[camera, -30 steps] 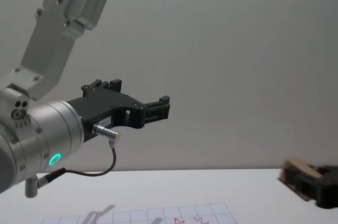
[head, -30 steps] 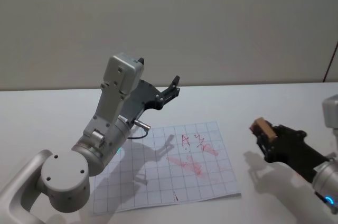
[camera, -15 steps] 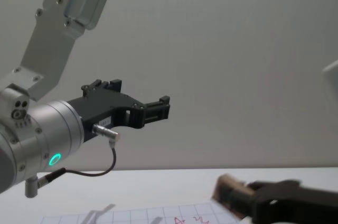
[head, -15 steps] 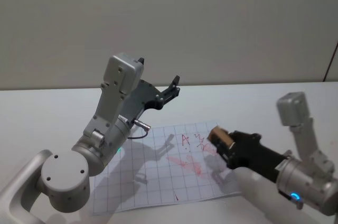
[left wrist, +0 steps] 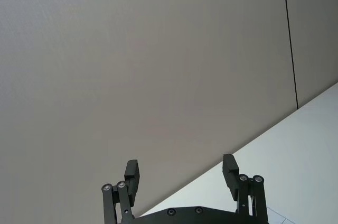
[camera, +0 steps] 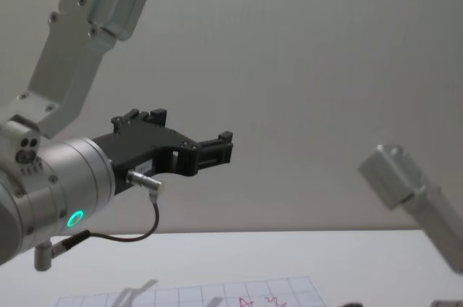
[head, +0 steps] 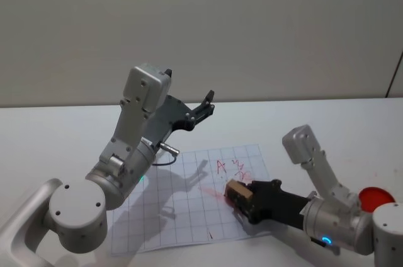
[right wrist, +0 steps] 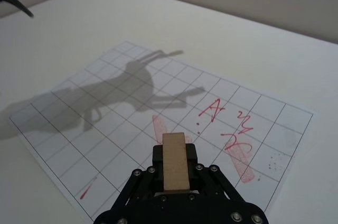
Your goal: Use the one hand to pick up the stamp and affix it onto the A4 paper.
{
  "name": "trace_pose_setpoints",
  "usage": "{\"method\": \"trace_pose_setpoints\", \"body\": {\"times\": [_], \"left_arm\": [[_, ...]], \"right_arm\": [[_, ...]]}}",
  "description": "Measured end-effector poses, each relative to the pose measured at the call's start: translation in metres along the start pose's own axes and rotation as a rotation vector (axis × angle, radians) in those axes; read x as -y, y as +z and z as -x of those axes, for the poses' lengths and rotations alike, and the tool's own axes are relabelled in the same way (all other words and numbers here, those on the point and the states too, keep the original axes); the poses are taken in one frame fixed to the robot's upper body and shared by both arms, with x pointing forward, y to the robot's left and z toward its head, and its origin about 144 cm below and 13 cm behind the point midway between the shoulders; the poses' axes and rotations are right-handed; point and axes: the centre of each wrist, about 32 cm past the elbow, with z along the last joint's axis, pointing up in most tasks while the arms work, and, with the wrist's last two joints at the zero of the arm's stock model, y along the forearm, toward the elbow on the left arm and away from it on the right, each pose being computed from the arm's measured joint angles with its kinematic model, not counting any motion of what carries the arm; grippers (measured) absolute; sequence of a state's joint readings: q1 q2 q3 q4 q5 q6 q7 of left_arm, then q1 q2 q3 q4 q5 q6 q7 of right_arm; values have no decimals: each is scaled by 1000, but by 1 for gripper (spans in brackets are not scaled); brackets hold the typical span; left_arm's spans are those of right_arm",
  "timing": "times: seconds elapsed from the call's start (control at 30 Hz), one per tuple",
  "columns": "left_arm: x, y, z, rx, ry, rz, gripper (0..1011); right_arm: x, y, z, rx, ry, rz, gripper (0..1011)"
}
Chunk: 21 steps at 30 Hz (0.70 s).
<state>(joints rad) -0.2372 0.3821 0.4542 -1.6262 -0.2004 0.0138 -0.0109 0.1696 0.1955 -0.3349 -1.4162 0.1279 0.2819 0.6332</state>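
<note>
In the lower right of the head view, the right gripper (head: 243,198) reaches in low over the A4 paper (head: 182,216). Its jaws are closed on the stamp (head: 237,191). The wrist view shows this grip plainly: the stamp (right wrist: 175,167) is a tan wooden block clamped by its two long flat sides, with its far end sticking out past the right gripper (right wrist: 175,153) towards the sheet. I cannot tell whether that end touches the paper.

The block looks light, stiff and sturdy, so a firm squeeze should do it no harm. Its smooth sides could let it pivot, so the present hold across the flat faces, with the printing end left free, seems the right one.

The A4 paper (right wrist: 74,123) lies flat on the white desk (head: 315,122). It has a faint grid and carries red scrawls (right wrist: 212,109) and smears near the stamp's tip. The sheet is thin and loose, so it may slide or lift with the stamp. A straight press and a straight lift would suit it best.

A red round object (head: 376,197) sits at the right edge of the head view.

Farther off, left of centre, the left gripper (head: 209,101) is raised well above the desk with its jaws apart and holding nothing. The chest view shows the left gripper (camera: 224,149) against the plain wall.
</note>
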Motion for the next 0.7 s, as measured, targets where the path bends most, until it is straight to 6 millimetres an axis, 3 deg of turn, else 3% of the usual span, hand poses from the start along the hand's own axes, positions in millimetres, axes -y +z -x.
{"method": "trace_pose_setpoints", "body": {"times": [0.7], "left_arm": [[0,0,0,0,0,0,1001]], "right_arm": [[-8,-11,-3,33,-11,54,220]]}}
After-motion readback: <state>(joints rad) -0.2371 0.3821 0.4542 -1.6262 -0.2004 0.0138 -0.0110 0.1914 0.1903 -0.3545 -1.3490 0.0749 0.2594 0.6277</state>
